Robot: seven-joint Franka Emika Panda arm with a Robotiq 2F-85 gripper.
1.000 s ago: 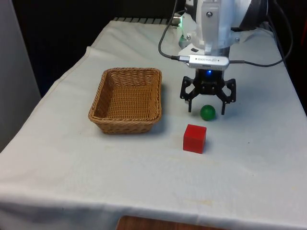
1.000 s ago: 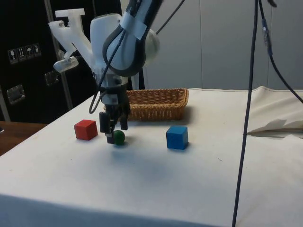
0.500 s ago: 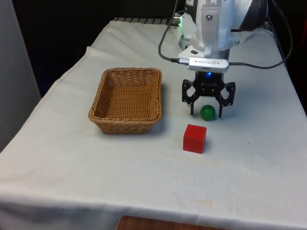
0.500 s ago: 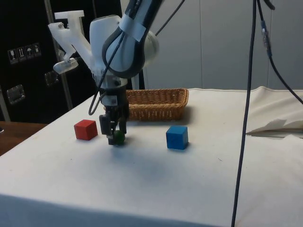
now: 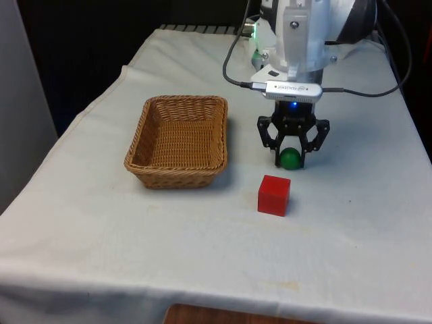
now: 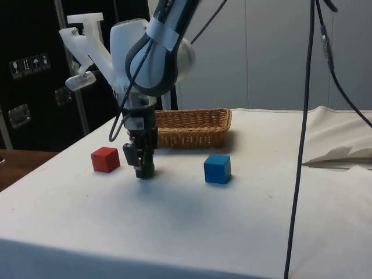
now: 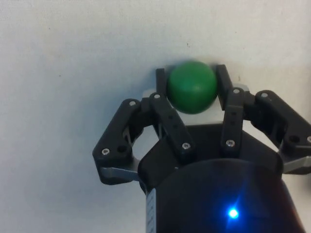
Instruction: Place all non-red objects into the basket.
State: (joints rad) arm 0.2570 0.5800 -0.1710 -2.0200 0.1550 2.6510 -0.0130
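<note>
Four things sit on the white cloth (image 5: 101,229), and the wicker basket (image 5: 178,140) serves as the landmark for placing the rest. The basket stands toward the front view's left, with nothing inside it. To the basket's right in the front view, near but apart from its long side, the gripper (image 5: 291,159) is down at the cloth with both fingers pressed against the green ball (image 5: 290,158); the wrist view shows the ball (image 7: 192,86) pinched between the two fingers (image 7: 161,80), one on each flank, with the cloth just beneath. In the side view the gripper (image 6: 143,168) largely covers the ball (image 6: 148,169), of which a green sliver shows low between the fingers. The red cube (image 5: 274,194) lies right of the basket too, nearer the front camera than the ball and just beside it, not touching the gripper; in the side view the red cube (image 6: 105,159) sits apart from the fingers. The blue cube (image 6: 217,168) rests in front of the basket in the side view, on the ball's other side from the red cube, well apart from the gripper.
</note>
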